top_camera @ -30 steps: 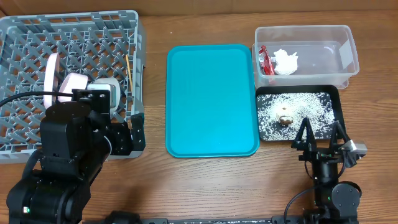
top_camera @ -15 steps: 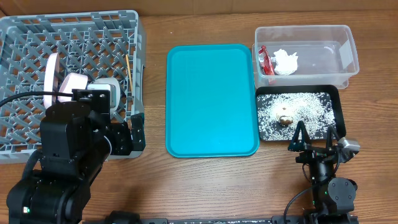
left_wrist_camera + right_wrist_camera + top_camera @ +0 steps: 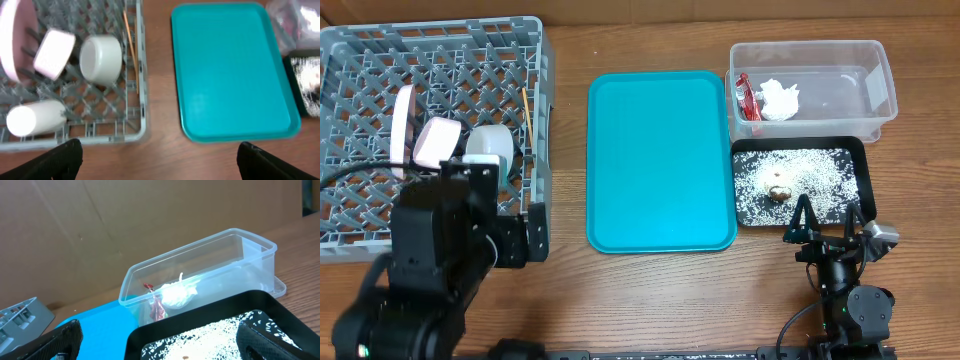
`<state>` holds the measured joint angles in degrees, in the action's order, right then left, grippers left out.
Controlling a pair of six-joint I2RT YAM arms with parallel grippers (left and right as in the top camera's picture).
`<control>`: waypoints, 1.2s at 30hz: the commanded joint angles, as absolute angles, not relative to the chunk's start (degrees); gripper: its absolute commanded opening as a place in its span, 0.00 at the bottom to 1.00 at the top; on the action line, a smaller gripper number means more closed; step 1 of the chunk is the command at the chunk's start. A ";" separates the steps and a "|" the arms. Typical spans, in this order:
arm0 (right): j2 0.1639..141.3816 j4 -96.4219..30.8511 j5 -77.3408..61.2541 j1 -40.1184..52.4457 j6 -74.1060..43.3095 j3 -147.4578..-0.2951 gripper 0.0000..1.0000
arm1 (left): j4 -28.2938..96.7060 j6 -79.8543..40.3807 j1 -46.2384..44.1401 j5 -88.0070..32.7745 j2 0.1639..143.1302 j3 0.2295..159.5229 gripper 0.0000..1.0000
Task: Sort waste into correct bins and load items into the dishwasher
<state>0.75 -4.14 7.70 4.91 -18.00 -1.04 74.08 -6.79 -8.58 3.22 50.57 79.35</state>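
– Waste [image 3: 782, 100] sorted, as far as can be seen?
– Judged yes. Red wrapper [image 3: 744, 97] and white tissue [image 3: 177, 294] are seen inside the clear tub [image 3: 880, 70]. Rice grains [image 3: 805, 175] with brown bits are spread in the black tray [image 3: 861, 165] just beside it.
– Dishes loaded?
– Plate [image 3: 400, 130], pink dish [image 3: 436, 142], bowl [image 3: 488, 143], cup [image 3: 34, 117] and chopsticks [image 3: 526, 115] are all found in the grey dish rack [image 3: 360, 60]. Nothing is seen on the teal tray [image 3: 660, 160].
– Grippers?
– Left gripper [image 3: 160, 162] is spread wide and empty, near the rack's front wall. Right gripper [image 3: 162, 345] is likewise spread and empty, by the black tray's near edge. Task is judged complete; nothing appears left to be moved.
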 commanded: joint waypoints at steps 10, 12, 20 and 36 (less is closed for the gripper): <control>0.43 -3.99 7.81 4.80 -18.00 -0.47 1.00 | 31.83 4.14 -3.07 5.98 26.41 46.41 1.00; 0.43 -3.99 7.81 4.80 -18.00 -0.47 1.00 | 24.73 4.10 -2.33 5.63 22.17 40.64 1.00; 0.43 -3.99 7.81 4.80 -18.00 -0.47 1.00 | 10.61 4.08 -0.64 2.90 9.28 24.34 1.00; 0.43 -3.99 7.84 4.80 -18.00 -0.47 1.00 | 2.70 3.90 0.08 3.57 0.16 7.16 1.00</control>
